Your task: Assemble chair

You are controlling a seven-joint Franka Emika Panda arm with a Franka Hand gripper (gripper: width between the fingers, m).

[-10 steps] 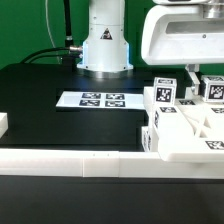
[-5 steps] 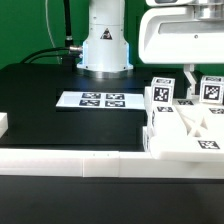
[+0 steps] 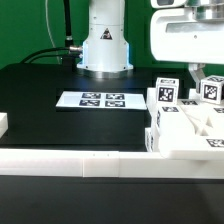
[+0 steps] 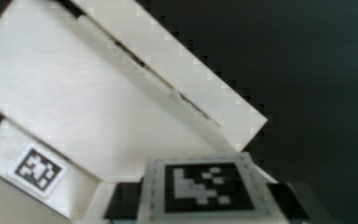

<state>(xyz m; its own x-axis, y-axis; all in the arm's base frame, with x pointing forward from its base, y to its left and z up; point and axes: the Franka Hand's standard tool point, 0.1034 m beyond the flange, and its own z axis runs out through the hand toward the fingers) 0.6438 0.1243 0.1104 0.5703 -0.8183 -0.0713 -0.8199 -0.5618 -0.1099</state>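
Observation:
The chair (image 3: 185,128) stands partly built at the exterior view's right, a cluster of white blocky parts with black-and-white tags. Two tagged post ends (image 3: 165,92) (image 3: 212,90) rise from it. My gripper (image 3: 192,74) reaches down to the right-hand one from its white hand above. In the wrist view, a square white post end with a tag (image 4: 202,188) sits between my black finger pads (image 4: 123,202), and the gripper (image 4: 202,204) is shut on it. A broad white slab (image 4: 105,100) of the chair lies beyond the post.
The marker board (image 3: 100,100) lies flat on the black table in front of the robot base (image 3: 105,45). A long low white border wall (image 3: 70,165) runs along the near edge, with a small white block (image 3: 4,125) at the exterior view's left.
The gripper's white hand has shifted slightly toward the exterior view's right, still shut on the post. The chair's tagged post ends have barely moved.

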